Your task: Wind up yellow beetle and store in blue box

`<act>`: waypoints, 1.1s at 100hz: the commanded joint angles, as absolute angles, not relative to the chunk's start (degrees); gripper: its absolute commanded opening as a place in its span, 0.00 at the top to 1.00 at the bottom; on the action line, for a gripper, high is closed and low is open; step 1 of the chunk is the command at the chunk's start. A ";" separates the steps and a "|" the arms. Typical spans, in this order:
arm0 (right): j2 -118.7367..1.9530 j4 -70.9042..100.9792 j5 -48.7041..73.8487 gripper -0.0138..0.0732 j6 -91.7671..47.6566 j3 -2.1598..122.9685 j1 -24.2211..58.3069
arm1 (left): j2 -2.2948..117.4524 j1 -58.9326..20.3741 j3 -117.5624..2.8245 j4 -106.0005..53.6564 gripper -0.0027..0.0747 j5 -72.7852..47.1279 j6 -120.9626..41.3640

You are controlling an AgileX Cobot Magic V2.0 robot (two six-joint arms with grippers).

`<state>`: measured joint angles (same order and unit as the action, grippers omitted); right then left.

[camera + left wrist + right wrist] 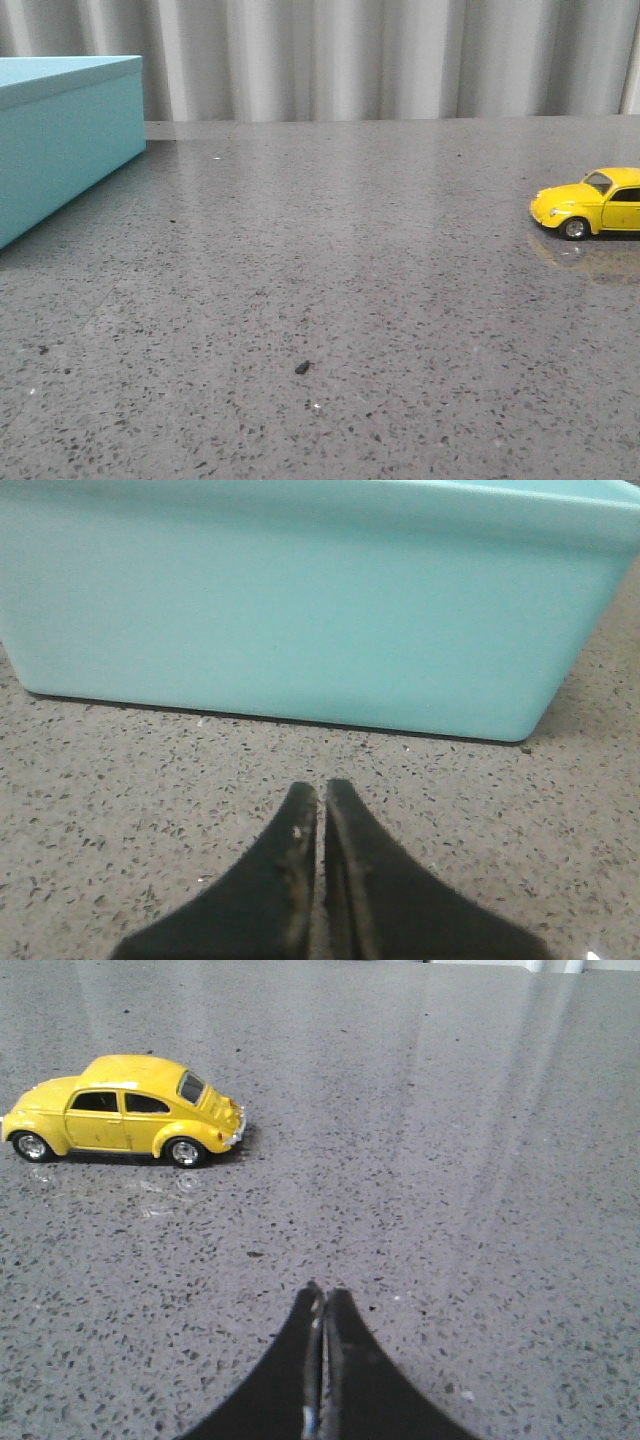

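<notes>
The yellow beetle (pixel 592 203) stands on its wheels at the right edge of the front view, nose pointing left. It also shows in the right wrist view (pixel 125 1110), apart from my right gripper (pixel 322 1293), which is shut and empty over the bare table. The blue box (pixel 62 130) stands at the far left. In the left wrist view its plain side (pixel 300 610) fills the picture ahead of my left gripper (pixel 320 790), which is shut and empty, a short way from the box. Neither gripper shows in the front view.
The grey speckled table (pixel 330 300) stretches between the box and the car. A small dark speck (pixel 302 368) lies near the middle front. A pleated grey curtain (pixel 380 55) hangs behind the table's far edge.
</notes>
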<state>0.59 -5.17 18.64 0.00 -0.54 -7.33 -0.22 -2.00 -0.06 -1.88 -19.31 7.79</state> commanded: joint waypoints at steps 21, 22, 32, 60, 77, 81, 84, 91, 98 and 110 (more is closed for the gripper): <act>1.74 -6.96 11.41 0.91 0.00 -1.78 -7.63 | -2.08 -1.95 1.41 -1.81 0.99 -16.69 8.31; 1.74 -6.96 11.21 0.91 0.00 -1.78 -7.63 | -2.08 -1.95 1.41 -1.81 0.99 -16.58 8.31; 1.74 -6.45 9.06 0.91 0.00 -1.78 -7.63 | -2.08 -1.95 1.41 -1.81 0.99 -14.98 8.31; 1.74 -6.45 7.01 0.91 0.00 -1.78 -7.63 | -2.08 -1.95 1.41 -1.49 0.99 -12.01 8.31; 1.74 -6.45 6.23 0.91 0.00 -1.78 -7.63 | -2.08 -1.95 1.41 -1.49 0.99 -11.73 8.31; 1.74 -6.45 5.88 0.91 0.00 -1.78 -7.63 | -2.08 -1.95 1.41 -1.49 0.99 -10.86 8.31; 1.74 -6.45 5.70 0.91 0.00 -1.78 -7.63 | -2.08 -1.95 1.41 -1.49 0.99 -9.64 8.31; 1.74 -6.45 4.24 0.91 0.00 -1.78 -7.63 | -2.08 -1.95 1.41 -1.49 0.99 -5.04 8.31; 1.74 -6.45 3.44 0.91 0.00 -1.78 -7.63 | -2.08 -1.95 1.41 -1.49 0.99 -1.70 8.31; 1.74 -7.40 3.46 0.91 0.00 -1.78 -7.63 | -2.08 -1.95 1.41 -0.55 0.99 -1.54 8.20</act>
